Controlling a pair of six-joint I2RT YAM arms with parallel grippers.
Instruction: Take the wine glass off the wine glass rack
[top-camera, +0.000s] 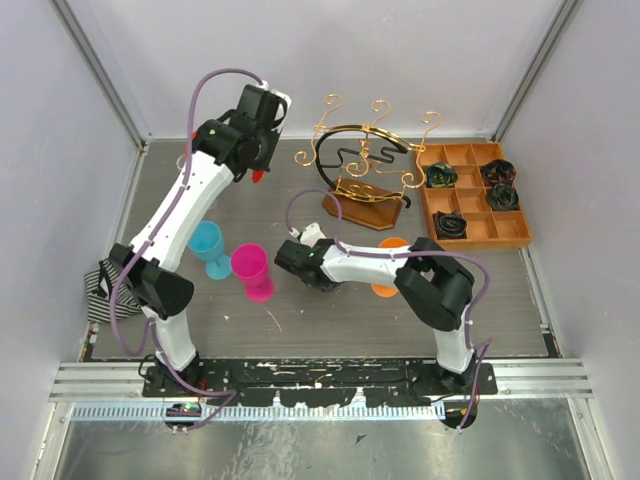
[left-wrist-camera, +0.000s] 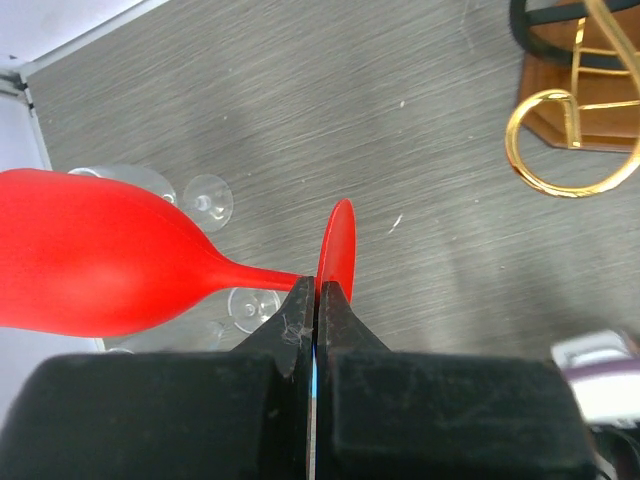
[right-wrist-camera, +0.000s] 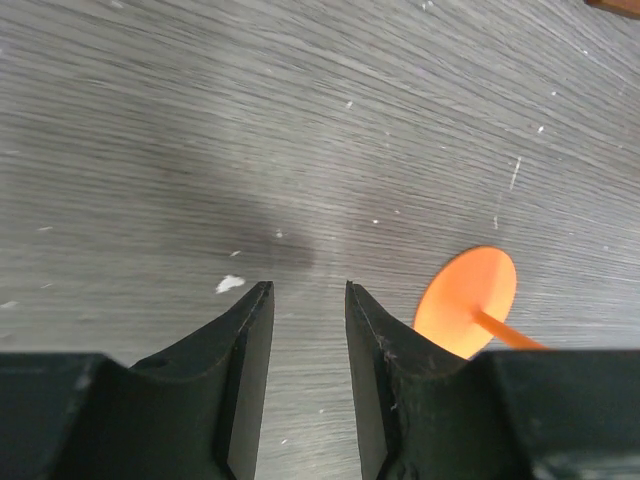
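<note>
In the left wrist view a red wine glass (left-wrist-camera: 90, 255) hangs sideways above the table, and my left gripper (left-wrist-camera: 315, 292) is shut on its thin stem just behind the round foot. From above, the left gripper (top-camera: 260, 168) is raised left of the gold wire wine glass rack (top-camera: 365, 160), clear of its hoops; only a red sliver of the glass (top-camera: 258, 177) shows there. The rack's gold hoop (left-wrist-camera: 560, 140) and wooden base lie at the upper right of the left wrist view. My right gripper (right-wrist-camera: 307, 290) stands open low over bare table, holding nothing.
An orange glass (right-wrist-camera: 465, 300) stands upright under the right arm (top-camera: 390, 270). Blue (top-camera: 208, 248) and pink (top-camera: 253, 272) glasses stand mid-left. Clear glasses (left-wrist-camera: 205, 200) sit below the left gripper. An orange-brown compartment tray (top-camera: 475, 195) is at the right, a striped cloth (top-camera: 100, 290) at the left.
</note>
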